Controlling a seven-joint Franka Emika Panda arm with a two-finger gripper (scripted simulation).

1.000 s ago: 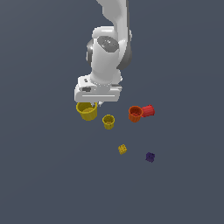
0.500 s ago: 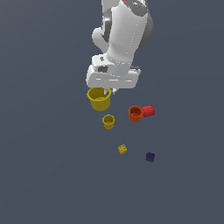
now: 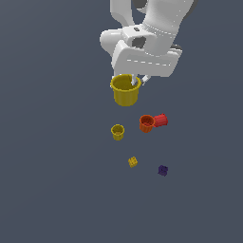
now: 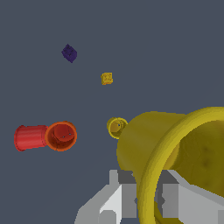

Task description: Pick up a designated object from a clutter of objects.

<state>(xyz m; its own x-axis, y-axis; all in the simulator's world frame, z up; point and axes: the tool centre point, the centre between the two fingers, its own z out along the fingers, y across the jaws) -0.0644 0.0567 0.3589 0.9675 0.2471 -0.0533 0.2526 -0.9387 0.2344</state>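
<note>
One larger yellow cup [image 3: 126, 90] | rim pinched between tool [image 3: 137, 81] fingers | hanging upright beneath tool

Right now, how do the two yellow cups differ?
The larger yellow cup is plainly wider than the smaller yellow cup, with a flared rim. The larger one hangs in the gripper, raised above the other objects; the smaller one stands free on the surface, with nothing gripping it. In the wrist view the larger cup's rim sits between the gripper fingers, while the smaller cup stands apart beyond it. Both are yellow, open-topped and upright.
</note>
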